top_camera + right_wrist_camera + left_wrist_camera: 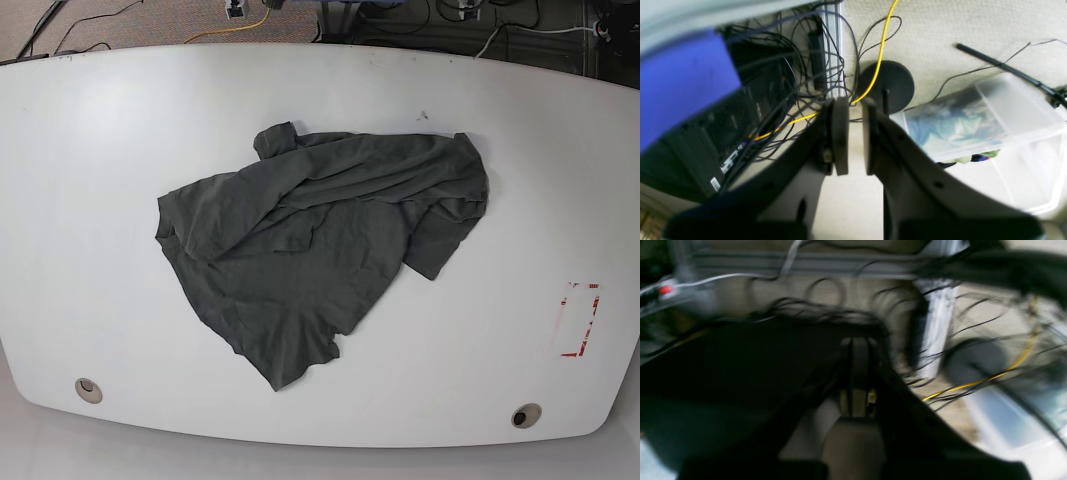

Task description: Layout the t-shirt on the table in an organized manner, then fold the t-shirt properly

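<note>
The t-shirt (310, 250) lies crumpled in the middle of the table (100, 150), dark grey, with folds bunched along its far right side and one hem corner pointing to the near edge. Only the tips of both grippers show at the far edge of the base view. In the left wrist view, which is blurred, my left gripper (858, 366) has its pads pressed together with nothing between them, over the floor and its cables. My right gripper (855, 133) hangs over the floor too, its two pads standing a narrow gap apart and holding nothing. Neither wrist view shows the t-shirt.
A red tape rectangle (580, 320) marks the table's right side. Grommet holes sit near the front left (88, 390) and front right (525, 415). On the floor are tangled cables, a yellow cable (880, 43), a black computer case (750, 110) and a clear plastic bin (990, 113).
</note>
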Motion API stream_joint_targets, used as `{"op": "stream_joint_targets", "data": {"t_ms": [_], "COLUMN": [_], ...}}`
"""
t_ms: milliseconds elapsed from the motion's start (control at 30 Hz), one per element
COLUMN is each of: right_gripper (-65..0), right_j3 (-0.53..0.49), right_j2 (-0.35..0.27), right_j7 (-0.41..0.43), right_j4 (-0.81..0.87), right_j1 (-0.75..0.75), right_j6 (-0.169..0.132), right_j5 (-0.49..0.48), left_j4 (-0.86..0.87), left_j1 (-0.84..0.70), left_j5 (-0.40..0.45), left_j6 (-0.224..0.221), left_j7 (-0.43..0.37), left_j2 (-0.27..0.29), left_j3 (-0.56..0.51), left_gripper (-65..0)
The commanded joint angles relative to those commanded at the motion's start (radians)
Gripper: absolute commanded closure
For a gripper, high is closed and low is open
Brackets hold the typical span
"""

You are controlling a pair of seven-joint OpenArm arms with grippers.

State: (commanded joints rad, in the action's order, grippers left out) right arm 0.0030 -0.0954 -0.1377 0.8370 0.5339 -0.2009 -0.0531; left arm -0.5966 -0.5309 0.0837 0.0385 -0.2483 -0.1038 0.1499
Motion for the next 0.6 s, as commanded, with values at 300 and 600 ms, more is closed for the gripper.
{"op": "stream_joint_targets", "data": {"t_ms": [300,600], "right_gripper": [-4.8,-0.5], "right_j3": [0.009,0.009], "right_j2": [0.016,0.013], "right_j7": [-0.001,-0.001], "right_j4": [0.014,0.015], "right_j1": [-0.067,-0.064], "right_j6": [-0.018,-0.018], "right_j5": [0.005,0.005], "left_j4": [-0.075,-0.082], "left_j1": [0.018,0.018], "left_j5": [0.023,0.023], "left_j6": [0.002,0.002], "left_j7": [0.028,0.025], "left_j2": [0.011,0.009], "left_j3": [0.003,0.003], "left_gripper": [0.0,0.0]}}
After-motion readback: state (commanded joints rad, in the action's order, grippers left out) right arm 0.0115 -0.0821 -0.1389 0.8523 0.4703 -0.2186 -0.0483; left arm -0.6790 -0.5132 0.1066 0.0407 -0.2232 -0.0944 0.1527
